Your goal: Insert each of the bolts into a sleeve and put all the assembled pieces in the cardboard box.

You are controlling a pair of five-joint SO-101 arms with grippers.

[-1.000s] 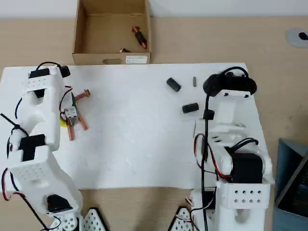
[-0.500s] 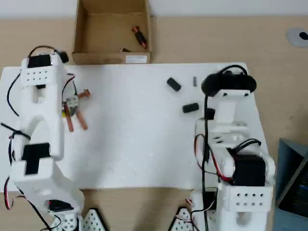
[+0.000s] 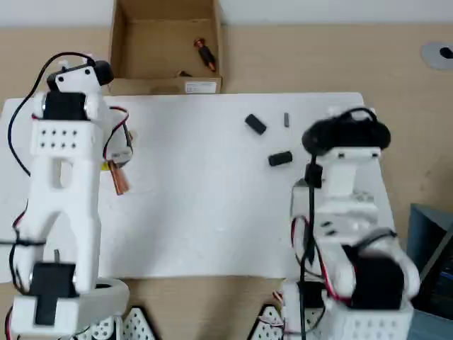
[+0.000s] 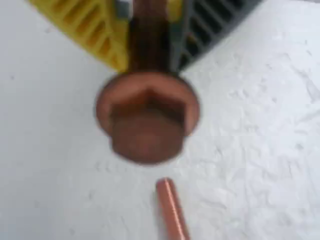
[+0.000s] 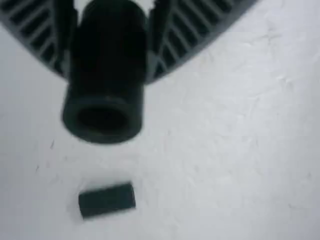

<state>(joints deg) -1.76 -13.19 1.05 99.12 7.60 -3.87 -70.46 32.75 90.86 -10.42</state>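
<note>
My left gripper (image 4: 150,47) is shut on a copper bolt (image 4: 147,117), held above the white mat with its hexagonal head pointing down. Another copper bolt (image 4: 170,210) lies on the mat just below it, seen in the high view as the bolt (image 3: 120,180) beside the left arm. My right gripper (image 5: 110,40) is shut on a black sleeve (image 5: 102,100) with its open end facing the mat. A second black sleeve (image 5: 106,200) lies under it. Two loose sleeves (image 3: 255,125) (image 3: 280,159) lie left of the right arm. The cardboard box (image 3: 113,49) holds an assembled piece (image 3: 205,53).
A small dark pin (image 3: 286,120) lies near the far sleeve. The white mat (image 3: 205,212) is bare in its middle between the two arms. The box stands just beyond the mat's far edge. A dark object (image 3: 432,262) stands off the mat at the right.
The left arm has risen and swung toward the mat's far side with the bolt in its gripper. The right arm has lifted slightly. The loose sleeves have not moved.
</note>
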